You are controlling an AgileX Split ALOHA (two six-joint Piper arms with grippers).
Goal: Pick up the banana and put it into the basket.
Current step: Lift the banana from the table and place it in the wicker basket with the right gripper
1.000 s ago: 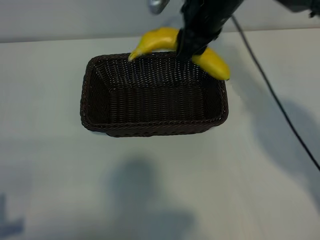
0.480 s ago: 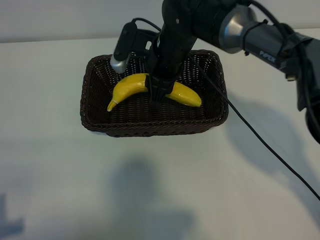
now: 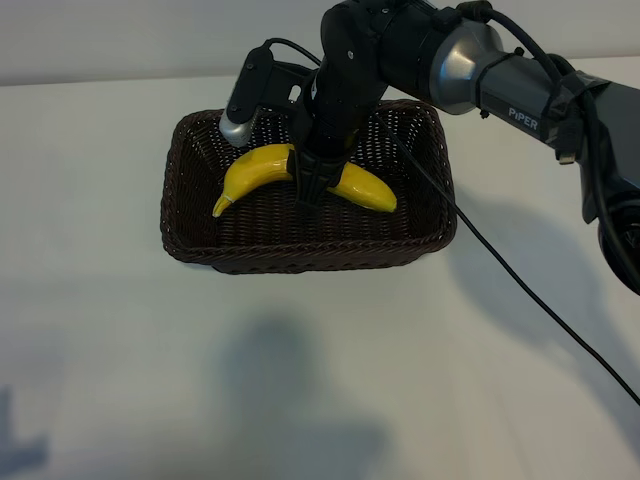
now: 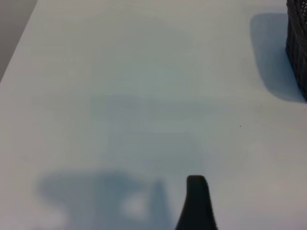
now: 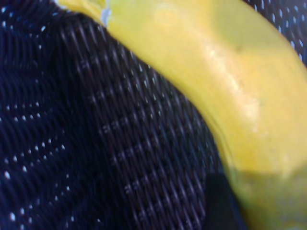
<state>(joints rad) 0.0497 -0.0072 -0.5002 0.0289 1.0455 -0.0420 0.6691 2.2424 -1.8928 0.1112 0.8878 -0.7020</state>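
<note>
The yellow banana [image 3: 255, 172] hangs low inside the dark brown woven basket [image 3: 300, 262], its stem pointing to the basket's left end. My right gripper [image 3: 313, 185] reaches down from above and is shut on the banana's middle. In the right wrist view the banana [image 5: 216, 72] crosses the frame over the basket's weave [image 5: 96, 143], with one dark finger [image 5: 218, 201] against its side. My left gripper [image 4: 158, 225] hovers over bare table, open and holding nothing, with only one fingertip [image 4: 196, 187] showing. The left arm is outside the exterior view.
The basket stands on a plain white table [image 3: 320, 380]. A black cable [image 3: 520, 290] trails from the right arm across the table to the right. In the left wrist view one basket wall [image 4: 298, 43] shows at the frame's edge.
The right arm has carried the banana from above the basket's far rim down into the basket. In the last half second it sank only slightly.
</note>
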